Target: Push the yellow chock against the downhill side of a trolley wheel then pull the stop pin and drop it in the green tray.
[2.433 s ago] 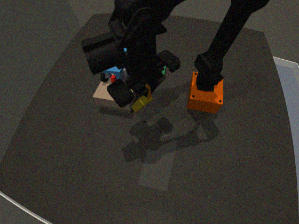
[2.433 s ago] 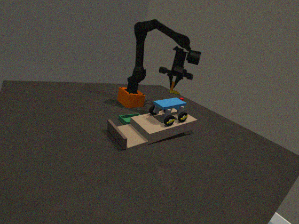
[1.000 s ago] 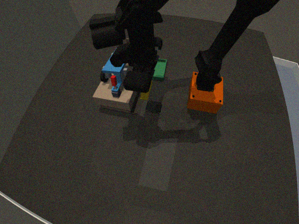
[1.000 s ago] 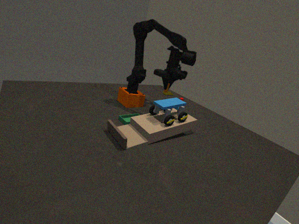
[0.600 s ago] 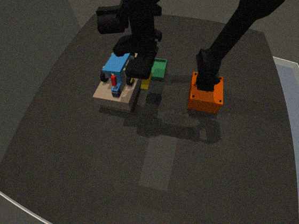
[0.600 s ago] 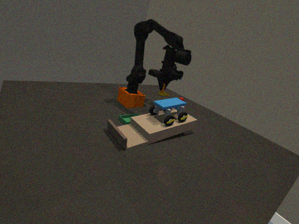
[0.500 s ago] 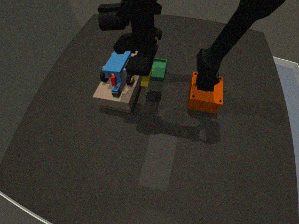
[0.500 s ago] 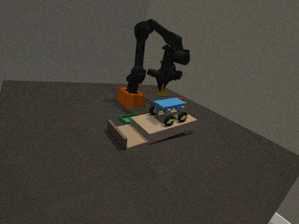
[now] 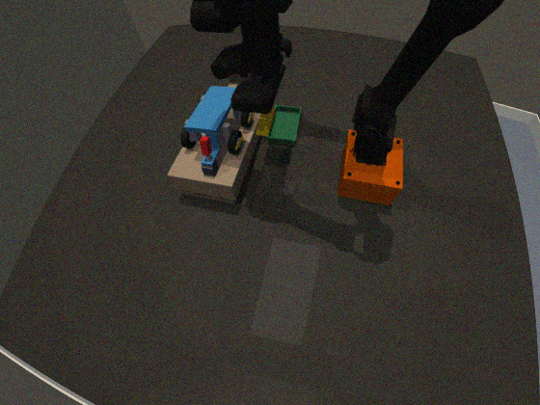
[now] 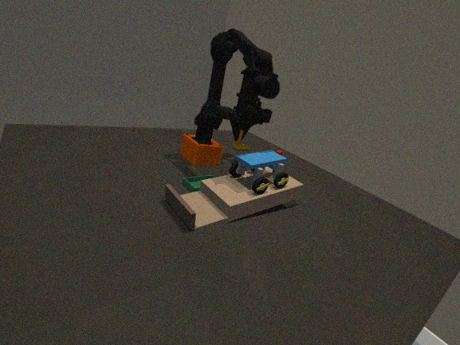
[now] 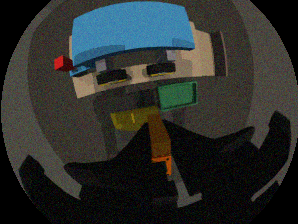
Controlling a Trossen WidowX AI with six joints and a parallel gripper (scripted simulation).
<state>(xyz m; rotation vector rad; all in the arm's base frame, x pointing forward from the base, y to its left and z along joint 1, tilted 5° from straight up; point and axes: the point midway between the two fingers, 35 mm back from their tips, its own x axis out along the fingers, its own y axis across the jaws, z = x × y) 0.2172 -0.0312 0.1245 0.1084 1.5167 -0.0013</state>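
Claw (image 10: 240,137) (image 11: 154,124) pinched on the chock's orange handle, and the yellow chock (image 9: 265,121) (image 10: 241,146) (image 11: 131,119) is up in the air! Left to right from the top now: the blue-topped trolley (image 9: 212,108) (image 10: 261,158) (image 11: 132,30) stands on the pale ramp (image 9: 202,177) (image 10: 246,198) (image 11: 86,89), with the red-headed stop pin (image 9: 205,146) (image 10: 279,152) (image 11: 62,63) in place at its uphill end. Next along, the chock, clear of every wheel; then the green tray (image 9: 285,126) (image 10: 191,188) (image 11: 178,96), no pin in it; and far right, the arm's orange base (image 9: 391,169) (image 10: 201,155), well apart from the ramp.

Dark tabletop (image 9: 169,289) (image 10: 205,287) (image 11: 45,100) beneath ramp (image 9: 202,185) (image 10: 263,204) (image 11: 202,47) and tray (image 9: 284,126) (image 10: 192,184) (image 11: 178,96)
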